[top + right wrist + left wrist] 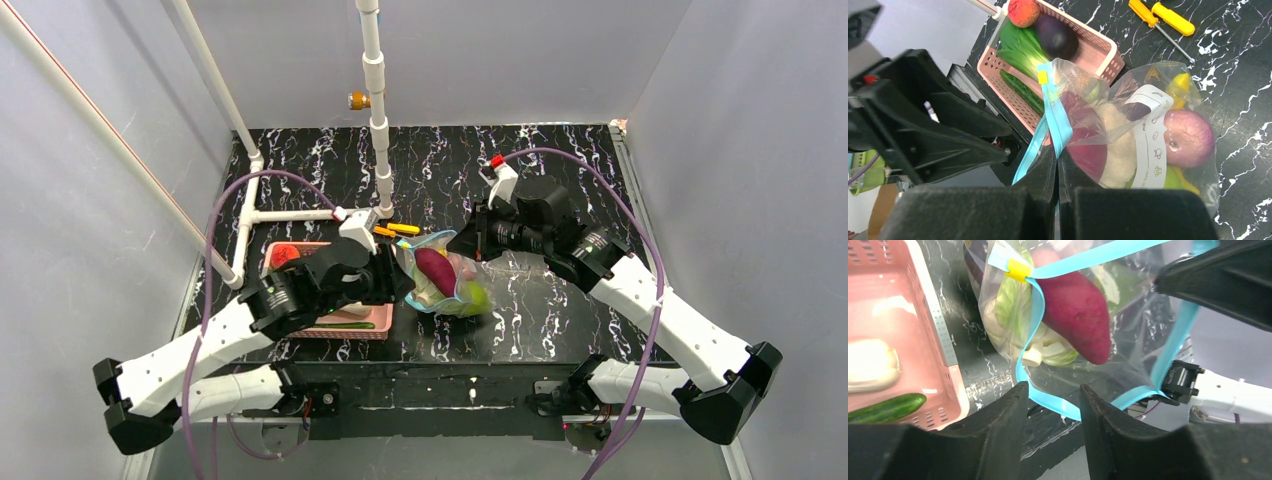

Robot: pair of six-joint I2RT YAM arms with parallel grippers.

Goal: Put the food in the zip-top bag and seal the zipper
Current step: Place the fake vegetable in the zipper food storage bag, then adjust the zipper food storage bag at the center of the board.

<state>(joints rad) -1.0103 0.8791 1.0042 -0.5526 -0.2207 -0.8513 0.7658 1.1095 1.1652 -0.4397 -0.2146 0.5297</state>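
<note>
The clear zip-top bag (447, 277) hangs lifted at mid-table with the food inside: a dark red-purple oblong piece (1075, 315), a white-and-green leafy head (1015, 315), a pink round piece (1190, 137) and a yellow piece (1180, 82). Its teal zipper (1035, 315) gapes open, and a yellow slider (1018, 271) sits at one end. My right gripper (1057, 152) is shut on the zipper strip (1058, 122). My left gripper (1050, 390) stands with its jaws apart, and the lower run of the strip crosses between its fingertips (1015, 395).
A pink basket (335, 328) left of the bag holds a cucumber (888, 407), leafy greens (1020, 47) and a dark purple piece (1055, 35). Two yellow-handled screwdrivers (1160, 17) lie behind the bag. A white pipe frame (378, 120) stands at the back left.
</note>
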